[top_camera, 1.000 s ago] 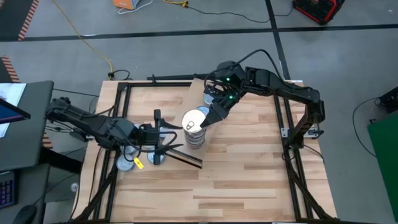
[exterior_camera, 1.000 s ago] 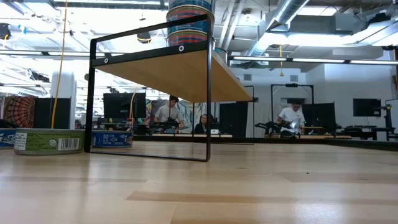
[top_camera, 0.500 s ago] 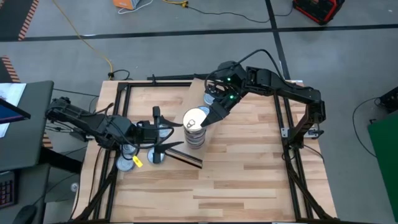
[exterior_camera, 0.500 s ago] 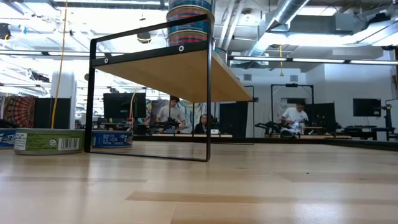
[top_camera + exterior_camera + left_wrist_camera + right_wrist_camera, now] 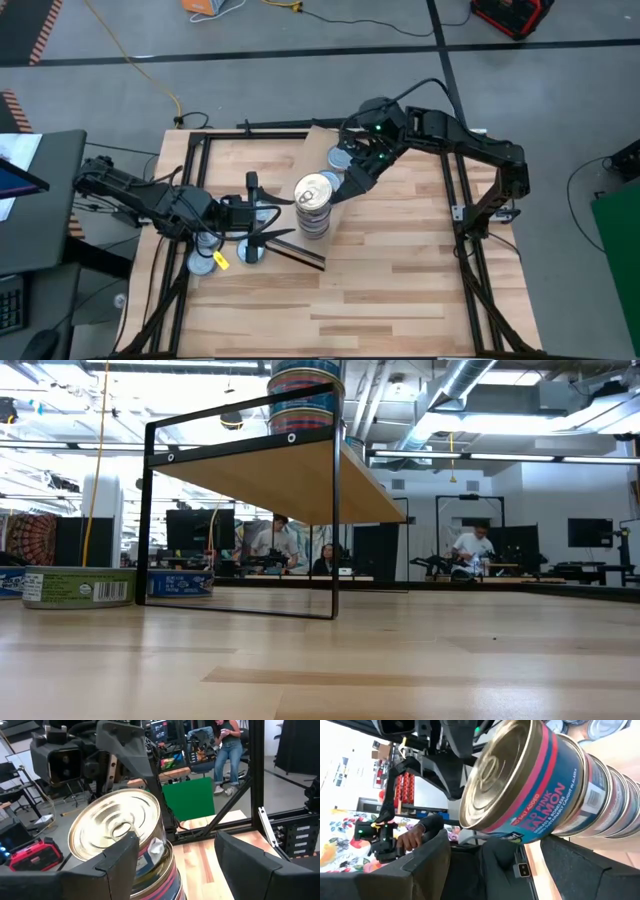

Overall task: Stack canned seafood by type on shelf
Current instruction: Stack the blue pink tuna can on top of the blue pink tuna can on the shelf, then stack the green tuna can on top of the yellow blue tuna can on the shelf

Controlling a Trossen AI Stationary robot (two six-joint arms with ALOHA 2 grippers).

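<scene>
A stack of tins [image 5: 313, 207] stands on the shelf [image 5: 318, 140], its top tin showing a gold lid [image 5: 315, 190]. In the low view the stack [image 5: 305, 395] rises above the shelf board [image 5: 290, 480]. My right gripper [image 5: 350, 185] is open, just to the stack's far right. In its wrist view the pink-banded top tin [image 5: 530, 785] lies ahead of the gripper [image 5: 495, 845]. My left gripper [image 5: 275, 215] is open beside the stack's left side. The gold lid [image 5: 117, 827] shows just past one of its fingers [image 5: 117, 860].
Two blue-grey tins [image 5: 338, 160] sit on the shelf behind the stack. More tins [image 5: 203, 262] lie on the table under my left arm, and they show low in the low view [image 5: 78, 586]. The shelf's black frame [image 5: 335, 520] stands on the tabletop. People sit in the room beyond.
My right gripper has drawn back from the top tin toward the table's far right, leaving that tin on the stack with its gold lid uncovered. The stack and my left arm have kept still.
</scene>
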